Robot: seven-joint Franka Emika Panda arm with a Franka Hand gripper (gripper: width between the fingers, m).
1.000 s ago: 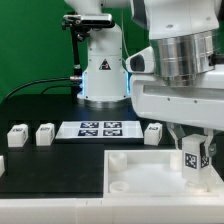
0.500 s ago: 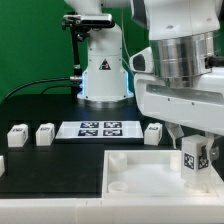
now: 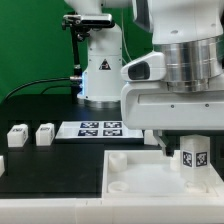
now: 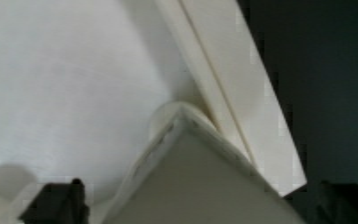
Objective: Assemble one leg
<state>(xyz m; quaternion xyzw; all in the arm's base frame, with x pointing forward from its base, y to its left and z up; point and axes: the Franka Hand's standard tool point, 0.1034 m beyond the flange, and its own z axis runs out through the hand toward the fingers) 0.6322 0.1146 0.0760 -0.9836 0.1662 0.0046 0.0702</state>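
Note:
My gripper (image 3: pixel 194 168) is shut on the leg (image 3: pixel 194 154), a small white block with a black-and-white tag facing the camera. It holds the leg upright over the right part of the large white panel (image 3: pixel 135 176); whether the leg touches the panel I cannot tell. In the wrist view the leg (image 4: pixel 202 165) fills the gap between my dark fingertips (image 4: pixel 55 203), with the gripper (image 4: pixel 197 208) above the panel (image 4: pixel 69 90) near its edge.
Two more small white legs (image 3: pixel 17 136) (image 3: pixel 45 133) stand at the exterior view's left, and another shows at the left edge (image 3: pixel 2 165). The marker board (image 3: pixel 98 128) lies behind the panel. The robot base (image 3: pixel 103 75) stands at the back.
The hand has swung toward the exterior view's left and now hides the small leg beside the marker board. The held leg has stayed at about the same spot over the panel.

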